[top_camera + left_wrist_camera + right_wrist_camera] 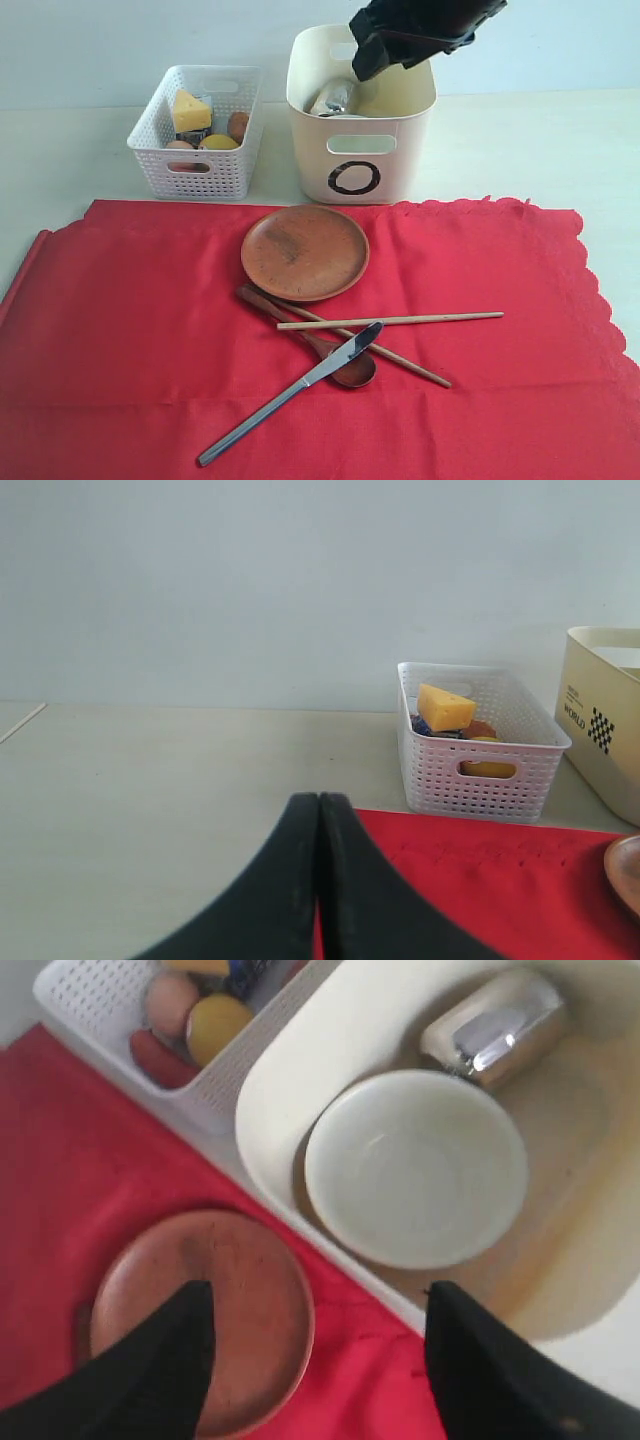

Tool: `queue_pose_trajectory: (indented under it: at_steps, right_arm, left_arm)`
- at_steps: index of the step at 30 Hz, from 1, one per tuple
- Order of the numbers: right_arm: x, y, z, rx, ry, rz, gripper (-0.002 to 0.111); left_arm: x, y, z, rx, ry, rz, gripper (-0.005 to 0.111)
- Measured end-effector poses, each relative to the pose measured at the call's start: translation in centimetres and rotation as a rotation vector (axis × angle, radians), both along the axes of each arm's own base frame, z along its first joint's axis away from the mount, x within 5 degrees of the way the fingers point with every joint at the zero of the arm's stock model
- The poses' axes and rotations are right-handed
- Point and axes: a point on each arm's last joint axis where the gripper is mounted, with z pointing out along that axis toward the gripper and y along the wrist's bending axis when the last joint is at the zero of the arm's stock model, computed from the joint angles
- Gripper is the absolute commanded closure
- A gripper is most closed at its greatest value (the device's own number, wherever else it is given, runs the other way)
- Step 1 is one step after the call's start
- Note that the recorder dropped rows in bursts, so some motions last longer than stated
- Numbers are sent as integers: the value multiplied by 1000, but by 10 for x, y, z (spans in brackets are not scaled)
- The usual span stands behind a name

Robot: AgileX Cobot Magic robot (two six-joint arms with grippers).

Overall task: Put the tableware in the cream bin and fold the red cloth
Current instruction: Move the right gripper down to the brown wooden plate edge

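The right end effector [315, 1305] hangs over the cream bin [310, 150], tipped down, fingers apart and empty. The bowl [415, 1165] and cup [495, 1025] lie inside the bin. The left end effector [318, 815] is raised at the edge of the red cloth [120, 330], fingers pressed together, holding nothing. The plate [305, 252] rests on the cloth.

Bare red cloth [110, 340] fills the lower left and the right side of the frame, with room to reach in. At centre a plate [305, 252] sits just in front of the cream bin [360, 150]. Below the plate a spoon [264, 299], chopsticks [430, 319] and a knife [260, 420] lie crossed in one heap. A narrow gap separates the bin from the white basket [200, 175] at upper left. A black end effector [318, 1295], fingers apart, hangs over the bin's mouth. Inside, a bowl [415, 1165] and a cup [495, 1025] on its side cover much of the floor. Bare tabletop [540, 140] lies at upper right.
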Motion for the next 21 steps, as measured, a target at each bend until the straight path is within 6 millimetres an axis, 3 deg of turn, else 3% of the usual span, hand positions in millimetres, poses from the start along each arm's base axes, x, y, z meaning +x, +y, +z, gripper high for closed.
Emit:
queue_pose_trajectory:
  at_steps: [11, 21]
  right_arm:
    - [-16, 1, -11, -33, 193, 89, 49]
    - [-7, 3, -83, -51, 365, 75, 49]
  left_arm:
    - [0, 0, 0, 0, 0, 0, 105]
    - [0, 0, 0, 0, 0, 0, 105]
